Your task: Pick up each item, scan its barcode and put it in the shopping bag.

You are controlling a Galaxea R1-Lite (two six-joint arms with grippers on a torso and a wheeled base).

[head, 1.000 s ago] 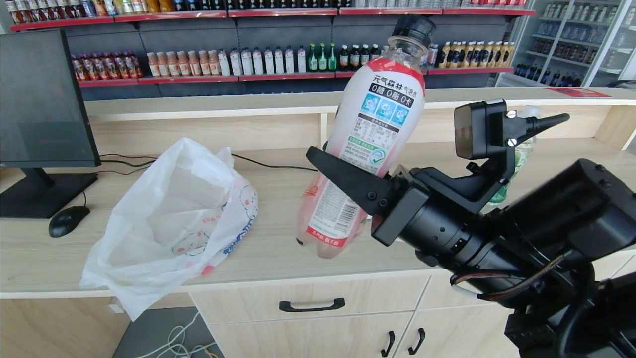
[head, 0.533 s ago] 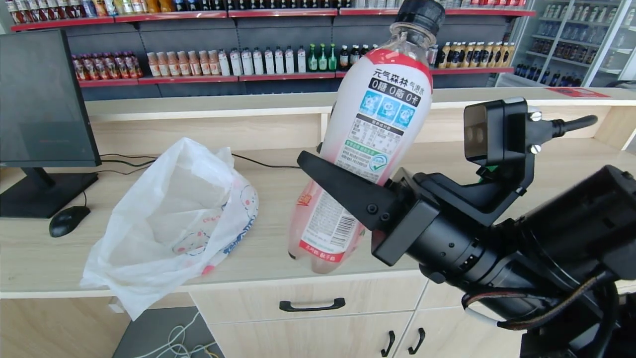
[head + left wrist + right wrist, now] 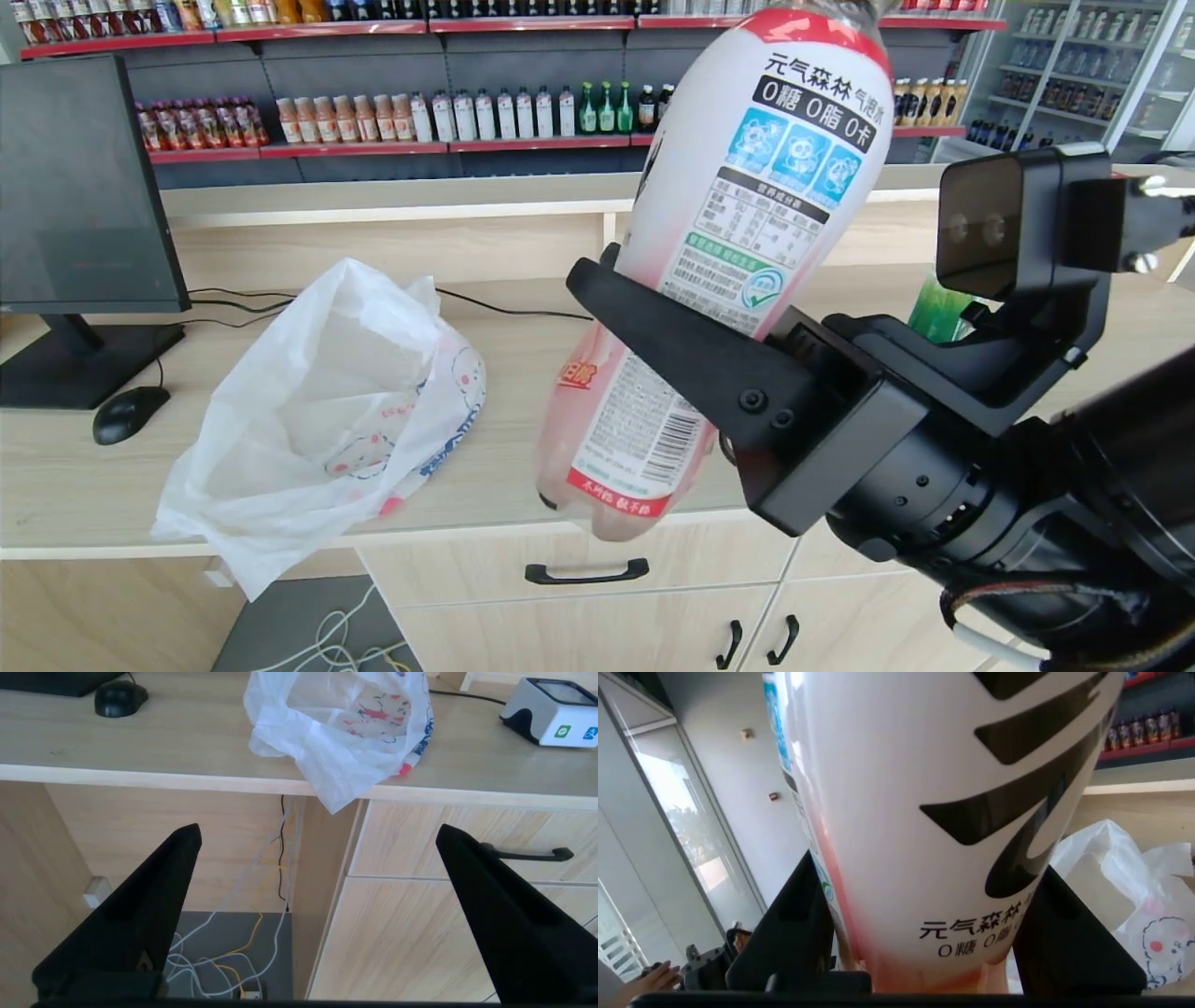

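**One bottle in hand, scan pending**

Right gripper [image 3: 644, 317] is clamped on the bottle [image 3: 738, 215], held tilted above the counter [image 3: 93, 485], right of the bag [image 3: 317, 411]. Left gripper [image 3: 318, 835] is wide open and empty. Likely the scan step: next, face the barcode [image 3: 677, 448] to the white device [image 3: 553, 711], probably the scanner. Label shows print and a table, not quoted.

We are seeing bright, even daylight across the wooden counter [image 3: 112, 485], and the shopping bag [image 3: 317, 411] is casting only a soft shadow there. In the right wrist view the windows [image 3: 682, 831] are glaring white beside the drink bottle [image 3: 924, 812]. We are finding the cable gap [image 3: 285, 868] below the counter dimmer. The head view's wide lens is slanting the monitor [image 3: 75, 187] at its edge.
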